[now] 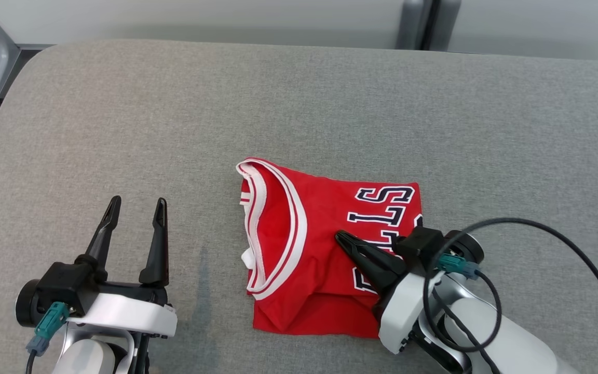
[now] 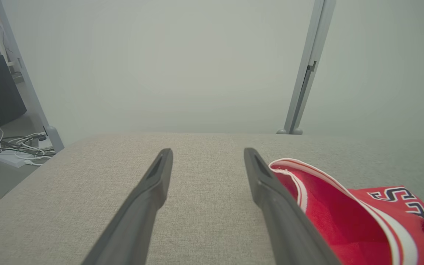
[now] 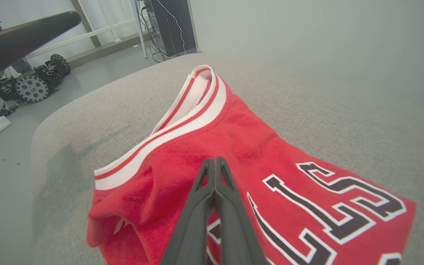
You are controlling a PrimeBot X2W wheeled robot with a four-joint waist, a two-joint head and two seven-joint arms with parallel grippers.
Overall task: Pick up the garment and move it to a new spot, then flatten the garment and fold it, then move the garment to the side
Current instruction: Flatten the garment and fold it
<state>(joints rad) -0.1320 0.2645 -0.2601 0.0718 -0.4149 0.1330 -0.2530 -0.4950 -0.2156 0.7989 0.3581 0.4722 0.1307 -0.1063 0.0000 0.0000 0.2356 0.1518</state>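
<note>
From the head, the folded red garment (image 1: 320, 280) lies mid-cushion (image 1: 299, 104). The right gripper (image 1: 339, 236) is above it, fingers pressed together, and the left gripper (image 1: 138, 201) stands wide, well apart to its left. From the left wrist, the left gripper (image 2: 207, 151) is spread and empty, with the garment (image 2: 326, 217) to its right. From the right wrist, the right gripper (image 3: 215, 160) is closed with its tips above the garment (image 3: 248, 140); no cloth shows between them. The right arm is clearly nearer for the move aside.
</note>
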